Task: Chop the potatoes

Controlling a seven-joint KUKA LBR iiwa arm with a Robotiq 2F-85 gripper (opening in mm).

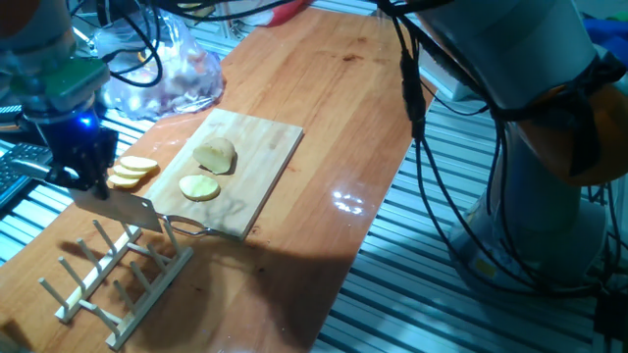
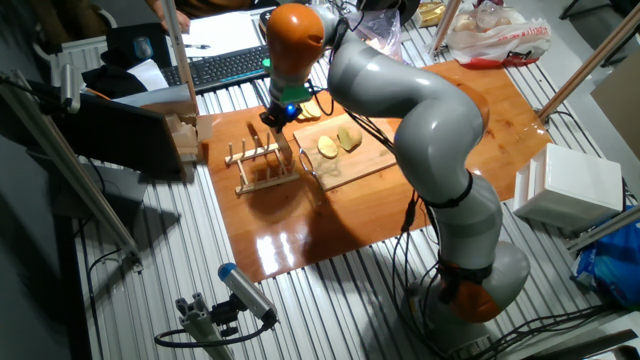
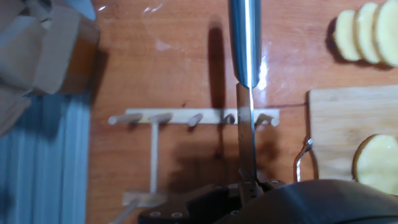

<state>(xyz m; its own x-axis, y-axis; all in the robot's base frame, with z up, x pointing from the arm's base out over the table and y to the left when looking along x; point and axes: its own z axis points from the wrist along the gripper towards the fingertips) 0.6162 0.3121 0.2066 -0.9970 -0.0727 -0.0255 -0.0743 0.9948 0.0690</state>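
Note:
An unpeeled tan potato chunk (image 1: 214,155) (image 2: 349,137) rests on the wooden cutting board (image 1: 257,155) (image 2: 352,168). One round slice (image 1: 199,187) (image 2: 327,149) (image 3: 376,163) lies on the board beside the chunk. More slices (image 1: 132,172) (image 2: 308,113) (image 3: 367,40) sit overlapped on the table left of the board. My gripper (image 1: 90,186) (image 2: 281,125) (image 3: 249,186) is left of the board, shut on a knife (image 1: 126,208) (image 3: 247,140). The blade hangs just above a wooden peg rack (image 1: 118,275) (image 2: 262,165) (image 3: 193,117).
A metal wire piece (image 1: 191,227) (image 3: 303,158) pokes out at the board's near corner. A plastic bag (image 1: 162,74) lies at the table's back. A cardboard box (image 3: 50,50) and a keyboard (image 2: 215,65) sit beyond the rack. The table edge drops onto slatted metal.

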